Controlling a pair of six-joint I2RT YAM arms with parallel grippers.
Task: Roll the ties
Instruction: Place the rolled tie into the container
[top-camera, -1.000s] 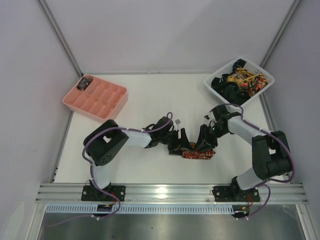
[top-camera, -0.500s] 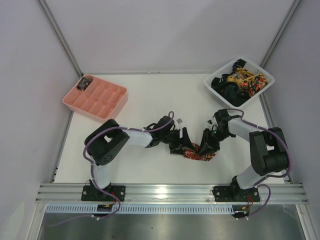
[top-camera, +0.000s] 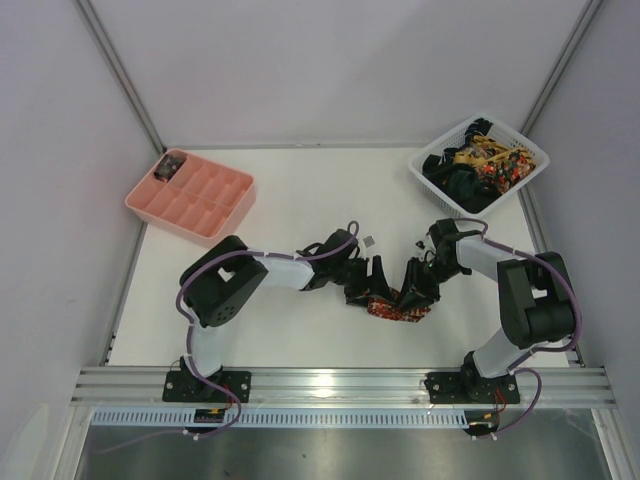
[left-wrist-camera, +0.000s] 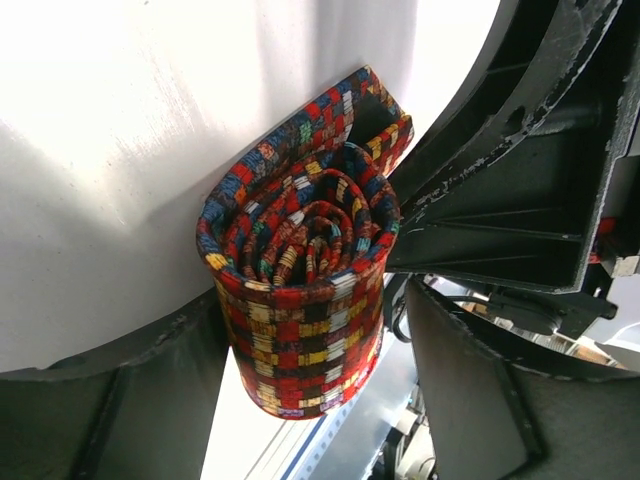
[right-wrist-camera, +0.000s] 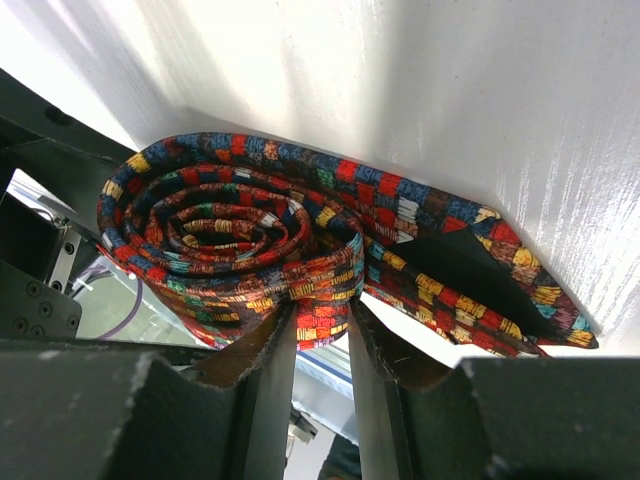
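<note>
A tie (top-camera: 392, 311) with a red, orange, yellow and black pattern lies rolled into a spiral on the white table between my two grippers. My left gripper (top-camera: 372, 290) reaches it from the left. In the left wrist view the roll (left-wrist-camera: 300, 240) sits between that gripper's jaws (left-wrist-camera: 315, 300), which close on its sides. My right gripper (top-camera: 412, 295) comes from the right. In the right wrist view its fingers (right-wrist-camera: 322, 325) pinch the outer layer of the roll (right-wrist-camera: 220, 225). The pointed tail (right-wrist-camera: 480, 290) lies loose on the table.
A white lattice basket (top-camera: 437, 188) at the back right holds several more ties (top-camera: 480, 165), patterned and dark. A pink compartment tray (top-camera: 142, 206) stands at the back left with a small dark roll (top-camera: 170, 166) in one corner cell. The metal rail (top-camera: 340, 382) runs along the near edge.
My left gripper has shifted right, closer onto the roll. My right gripper has come down and in against the roll's right side. The roll has stayed in place.
</note>
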